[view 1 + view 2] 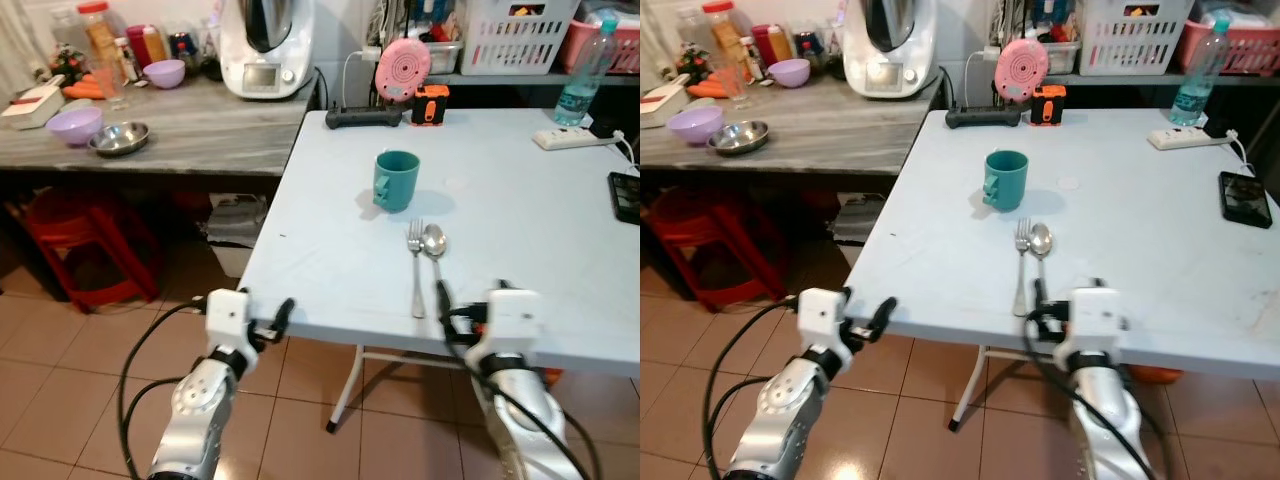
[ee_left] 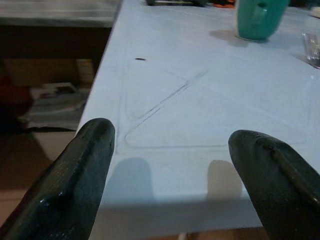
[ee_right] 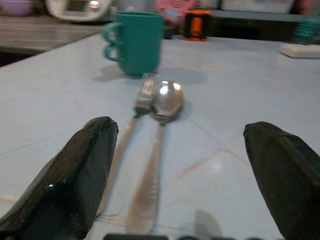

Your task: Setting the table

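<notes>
A teal mug [image 1: 397, 180] stands upright near the middle of the white table [image 1: 330, 260]. A fork [image 1: 416, 262] and a spoon [image 1: 434, 245] lie side by side just in front of the mug, handles toward me. My right gripper [image 3: 182, 130] is open at the table's near edge, right behind the handles of the fork [image 3: 142, 100] and spoon [image 3: 167, 100]. Nothing sits between its fingers. My left gripper [image 2: 172, 135] is open too, level with the table's front left edge, with the mug [image 2: 260, 19] far ahead of it.
A grey counter [image 1: 200, 130] to the left carries purple bowls [image 1: 75, 125], a steel bowl [image 1: 119, 138] and a white appliance [image 1: 265, 45]. Under it stands a red stool [image 1: 85, 250]. A power strip [image 1: 575, 138], phone [image 1: 626, 196] and water bottle [image 1: 585, 75] sit at the table's far right.
</notes>
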Robot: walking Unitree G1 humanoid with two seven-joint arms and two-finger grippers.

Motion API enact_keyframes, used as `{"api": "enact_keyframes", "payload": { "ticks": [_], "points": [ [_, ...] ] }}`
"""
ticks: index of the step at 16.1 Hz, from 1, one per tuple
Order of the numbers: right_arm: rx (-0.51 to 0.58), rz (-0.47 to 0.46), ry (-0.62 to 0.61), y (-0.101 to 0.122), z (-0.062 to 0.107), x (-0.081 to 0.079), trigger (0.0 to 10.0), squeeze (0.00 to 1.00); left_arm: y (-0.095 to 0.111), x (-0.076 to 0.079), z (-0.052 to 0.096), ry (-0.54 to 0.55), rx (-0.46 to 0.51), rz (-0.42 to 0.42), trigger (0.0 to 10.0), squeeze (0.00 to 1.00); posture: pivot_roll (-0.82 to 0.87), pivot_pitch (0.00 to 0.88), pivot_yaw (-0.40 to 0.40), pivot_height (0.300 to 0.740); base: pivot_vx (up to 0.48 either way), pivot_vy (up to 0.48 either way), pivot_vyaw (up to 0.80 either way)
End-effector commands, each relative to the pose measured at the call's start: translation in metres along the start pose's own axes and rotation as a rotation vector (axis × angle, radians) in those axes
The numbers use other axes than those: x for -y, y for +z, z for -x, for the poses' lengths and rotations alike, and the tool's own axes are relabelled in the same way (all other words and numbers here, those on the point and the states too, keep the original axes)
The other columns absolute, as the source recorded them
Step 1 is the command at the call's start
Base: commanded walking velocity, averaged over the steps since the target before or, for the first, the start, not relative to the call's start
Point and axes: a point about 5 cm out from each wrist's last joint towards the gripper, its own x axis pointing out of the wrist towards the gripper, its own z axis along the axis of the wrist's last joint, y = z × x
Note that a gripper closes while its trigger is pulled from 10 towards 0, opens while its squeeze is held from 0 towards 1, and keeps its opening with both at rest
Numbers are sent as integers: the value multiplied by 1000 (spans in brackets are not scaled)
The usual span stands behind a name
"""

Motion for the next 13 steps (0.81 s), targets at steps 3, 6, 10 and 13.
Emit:
{"api": "enact_keyframes", "payload": {
  "ticks": [3, 6, 10, 13],
  "points": [
    [-12, 7, 55, 1, -7, -4, 10000, 0, 1, -1, 6, 45, 28, 5, 10000, 0, -94, 0, 9, 740, 0, 0, 0],
    [-9, 12, 73, 4, -11, -5, 10000, 0, 2, -2, 7, 62, 40, 19, 10000, 0, -86, 0, -1, 740, 0, 0, 0],
    [6, 7, 53, 5, -12, -5, 10000, 0, 8, -1, 3, 24, 63, 36, 10000, 0, -106, 0, 27, 740, 0, 0, 0],
    [10, 3, 15, 5, -9, 1, 10000, 0, 15, 2, -4, -4, 84, 34, 10000, 0, -131, 0, 51, 740, 0, 0, 0]
  ]
}}
